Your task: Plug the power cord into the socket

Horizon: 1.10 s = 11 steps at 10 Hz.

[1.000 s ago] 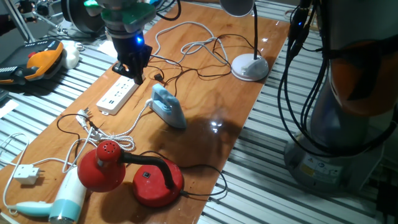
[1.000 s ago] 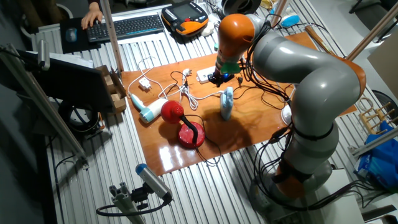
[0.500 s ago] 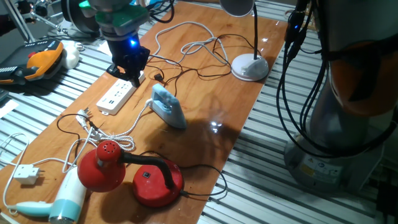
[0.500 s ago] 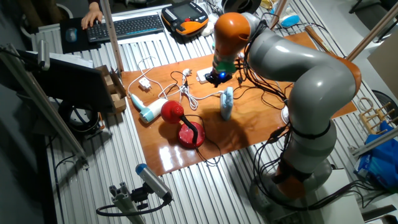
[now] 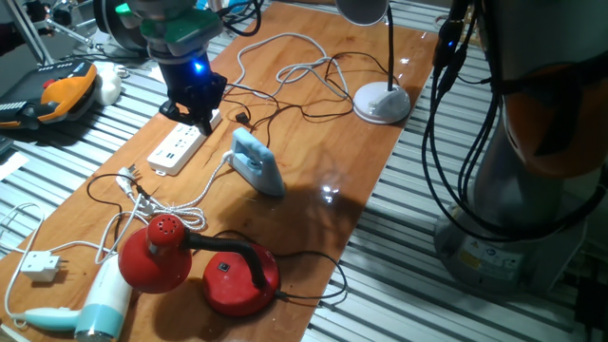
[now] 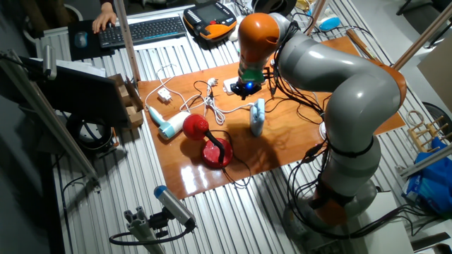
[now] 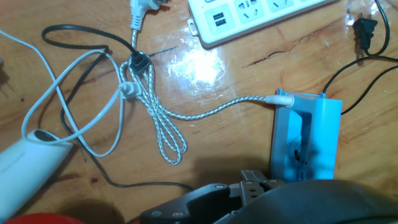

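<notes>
Over the past second the gripper (image 5: 202,119) had stayed almost still, high above the table near the white power strip (image 5: 180,146), with its blue light glowing. Its fingers were closed. The power strip lay flat on the wooden table (image 5: 313,180), its outlets facing up, with the blue iron (image 5: 257,161) just beside it. In the hand view the small black plug (image 7: 362,30) of the power cord (image 7: 339,74) rested on the wood near the strip (image 7: 261,14) but apart from it, its thin black cable trailing past the iron (image 7: 307,134). A white-grey braided cord (image 7: 163,124) looped from the iron across the table. A red desk lamp (image 5: 204,261) and a hair dryer (image 5: 90,309) lay at the near end.
</notes>
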Motion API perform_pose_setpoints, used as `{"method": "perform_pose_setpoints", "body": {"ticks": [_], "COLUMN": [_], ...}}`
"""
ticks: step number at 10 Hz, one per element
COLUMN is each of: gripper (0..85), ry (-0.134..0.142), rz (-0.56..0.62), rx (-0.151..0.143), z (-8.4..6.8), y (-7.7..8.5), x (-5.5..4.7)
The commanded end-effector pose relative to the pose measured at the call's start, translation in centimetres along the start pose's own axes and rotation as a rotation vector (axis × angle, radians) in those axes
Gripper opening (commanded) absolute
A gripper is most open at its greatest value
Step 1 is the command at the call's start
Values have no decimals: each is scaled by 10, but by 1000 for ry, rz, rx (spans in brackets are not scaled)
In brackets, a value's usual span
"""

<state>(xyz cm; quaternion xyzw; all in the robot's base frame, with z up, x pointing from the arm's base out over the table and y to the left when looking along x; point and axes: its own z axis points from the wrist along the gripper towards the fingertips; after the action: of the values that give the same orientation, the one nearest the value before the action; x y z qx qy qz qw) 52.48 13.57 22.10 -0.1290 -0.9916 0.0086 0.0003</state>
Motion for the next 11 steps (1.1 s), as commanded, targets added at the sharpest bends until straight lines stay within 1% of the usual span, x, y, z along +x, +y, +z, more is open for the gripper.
{"method": "perform_pose_setpoints", "body": {"ticks": [1, 4, 7, 8, 10, 11], "gripper": [0, 0, 0, 0, 0, 0], "ry": [1, 6, 0, 1, 3, -4], "rz": [-2, 9, -18, -42, -61, -58], "rx": [0, 5, -14, -19, -25, -22], "z": [0, 0, 0, 0, -1, -2], "y": [0, 0, 1, 0, 2, 6], "x": [0, 1, 1, 0, 0, 1]}}
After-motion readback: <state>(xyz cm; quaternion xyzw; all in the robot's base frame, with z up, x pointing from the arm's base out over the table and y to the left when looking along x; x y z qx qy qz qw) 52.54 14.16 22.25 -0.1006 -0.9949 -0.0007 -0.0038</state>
